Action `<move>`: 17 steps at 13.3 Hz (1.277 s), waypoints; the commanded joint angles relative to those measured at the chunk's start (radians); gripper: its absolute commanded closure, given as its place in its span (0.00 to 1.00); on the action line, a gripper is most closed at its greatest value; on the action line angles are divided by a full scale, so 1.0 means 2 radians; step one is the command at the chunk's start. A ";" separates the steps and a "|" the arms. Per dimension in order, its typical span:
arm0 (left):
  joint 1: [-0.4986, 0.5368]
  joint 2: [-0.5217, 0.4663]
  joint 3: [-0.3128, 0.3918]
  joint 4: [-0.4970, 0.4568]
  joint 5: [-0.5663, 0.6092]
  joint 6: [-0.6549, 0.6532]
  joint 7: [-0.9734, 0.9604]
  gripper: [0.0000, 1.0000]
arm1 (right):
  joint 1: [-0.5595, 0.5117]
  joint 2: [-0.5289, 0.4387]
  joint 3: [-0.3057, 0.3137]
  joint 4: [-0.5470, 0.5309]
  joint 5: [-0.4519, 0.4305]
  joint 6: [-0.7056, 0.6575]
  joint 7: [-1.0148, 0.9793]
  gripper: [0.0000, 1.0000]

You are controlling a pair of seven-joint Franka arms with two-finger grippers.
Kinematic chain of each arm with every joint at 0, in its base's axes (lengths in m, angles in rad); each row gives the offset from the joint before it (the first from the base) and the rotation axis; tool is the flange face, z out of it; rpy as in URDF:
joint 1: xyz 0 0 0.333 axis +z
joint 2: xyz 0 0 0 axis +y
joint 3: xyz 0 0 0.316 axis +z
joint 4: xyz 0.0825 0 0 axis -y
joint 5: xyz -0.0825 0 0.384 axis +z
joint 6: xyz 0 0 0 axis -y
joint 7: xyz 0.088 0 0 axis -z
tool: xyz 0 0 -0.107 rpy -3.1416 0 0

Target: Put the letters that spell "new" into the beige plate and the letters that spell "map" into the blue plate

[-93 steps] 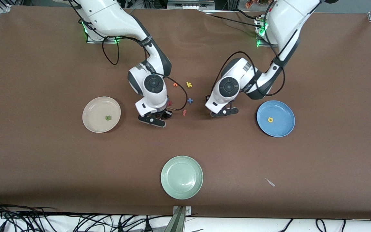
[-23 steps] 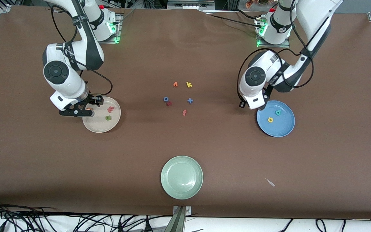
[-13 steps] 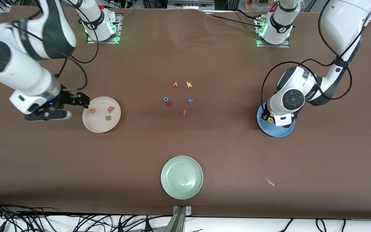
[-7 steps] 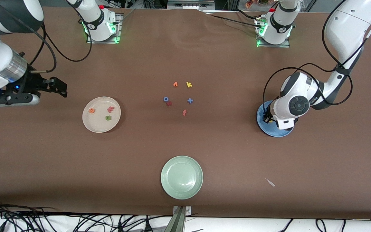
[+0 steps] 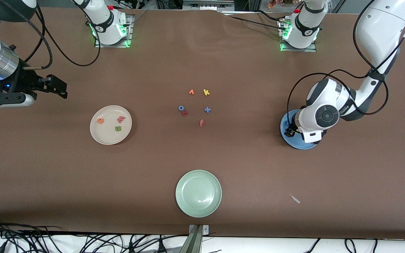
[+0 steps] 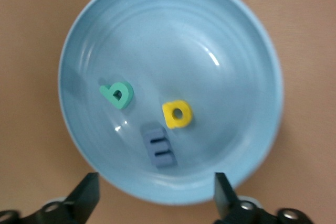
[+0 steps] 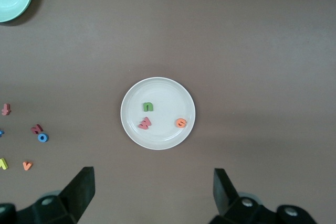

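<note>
blue m (image 6: 158,149) — btwn open left fingers (image 6: 86,196)

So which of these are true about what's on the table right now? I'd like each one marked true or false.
1. The blue plate holds three letters: a teal letter, a yellow letter and a blue letter. True.
2. The left hand is shut on the blue letter. False: its fingers stand open, with nothing between them.
3. The beige plate holds an orange letter, a red-pink letter and an olive-green letter. True.
4. The pale green plate has a letter in it. False: nothing lies in it.
5. The right hand is down inside the beige plate. False: it is up, away from that plate, and open.
</note>
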 commanded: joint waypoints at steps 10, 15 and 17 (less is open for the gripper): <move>-0.010 -0.042 -0.009 0.225 -0.056 -0.225 0.301 0.00 | -0.005 0.012 0.011 0.017 0.007 -0.017 0.001 0.00; -0.074 -0.142 0.142 0.210 -0.156 -0.232 0.538 0.00 | -0.008 0.012 0.010 0.017 0.005 -0.014 -0.004 0.00; -0.116 -0.177 0.213 0.207 -0.170 -0.233 0.632 0.00 | -0.010 0.014 0.008 0.017 0.003 -0.014 -0.005 0.00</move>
